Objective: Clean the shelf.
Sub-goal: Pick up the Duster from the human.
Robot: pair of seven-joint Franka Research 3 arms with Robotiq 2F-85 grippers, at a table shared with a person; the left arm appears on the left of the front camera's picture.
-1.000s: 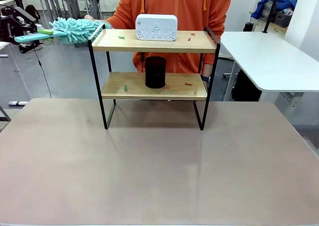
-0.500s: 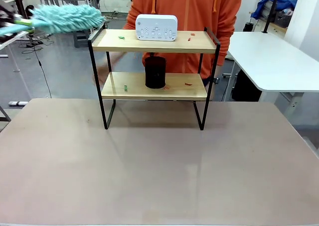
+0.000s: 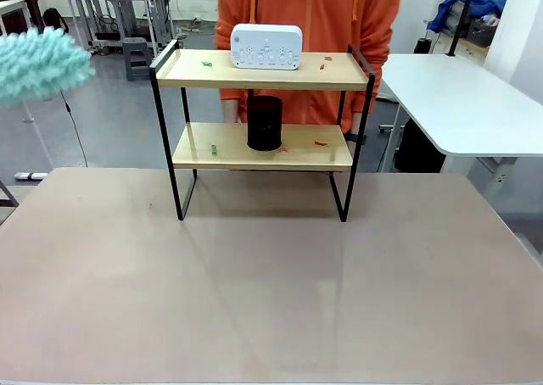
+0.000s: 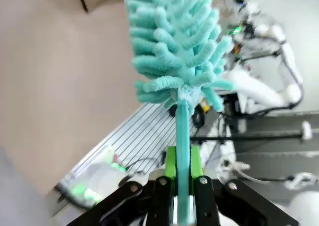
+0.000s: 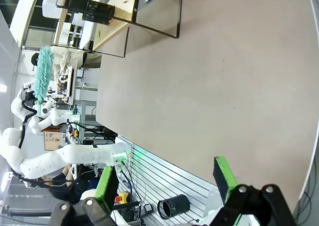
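Observation:
The shelf (image 3: 263, 69) stands at the table's far side, two wooden boards in a black frame. A white device (image 3: 266, 46) sits on its top board and a black cylinder (image 3: 265, 123) on the lower one. Small green and red scraps (image 3: 206, 64) lie on both boards. In the left wrist view my left gripper (image 4: 182, 172) is shut on the handle of a teal fluffy duster (image 4: 174, 42). The duster's head (image 3: 38, 63) hangs at the front view's left edge, well left of the shelf. My right gripper (image 5: 164, 181) stands open over the table's near edge, holding nothing.
A person in an orange hoodie (image 3: 305, 20) stands right behind the shelf. The brown table (image 3: 271, 283) is bare in front of the shelf. A white table (image 3: 458, 97) stands at the right. The right wrist view shows the shelf (image 5: 124, 12) and duster (image 5: 42, 71) far off.
The duster has swung left, away from the shelf's top left corner to the picture's edge. The person's hand by that corner has drawn back.

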